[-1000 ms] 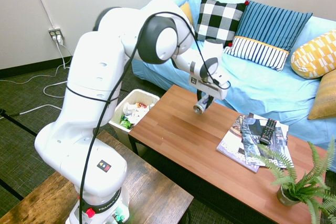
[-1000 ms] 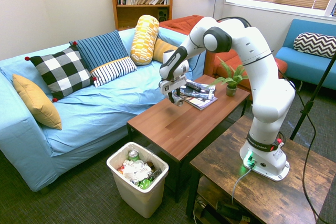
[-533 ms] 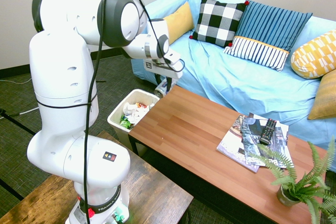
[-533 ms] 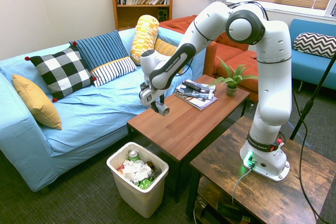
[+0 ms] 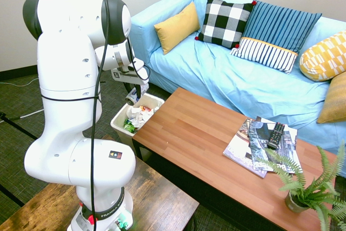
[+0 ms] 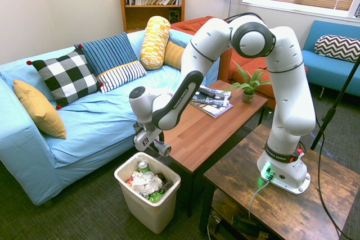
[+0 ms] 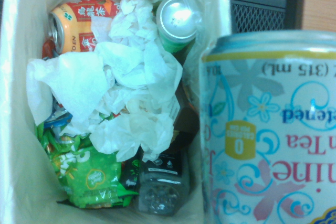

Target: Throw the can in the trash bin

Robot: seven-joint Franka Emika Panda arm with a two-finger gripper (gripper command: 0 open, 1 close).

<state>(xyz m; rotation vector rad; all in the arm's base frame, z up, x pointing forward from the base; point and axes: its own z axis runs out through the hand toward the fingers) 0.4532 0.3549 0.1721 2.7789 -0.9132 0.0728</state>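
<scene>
Swung off the table, tool (image 6: 158, 147) clamps the can (image 6: 162, 149) above the trash bin (image 6: 142, 203) — only the wrist view reads its print.

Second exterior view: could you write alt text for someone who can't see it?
A white robot arm holds a can in its gripper just above a cream trash bin full of crumpled paper and cans, beside a wooden coffee table and a blue sofa.
</scene>
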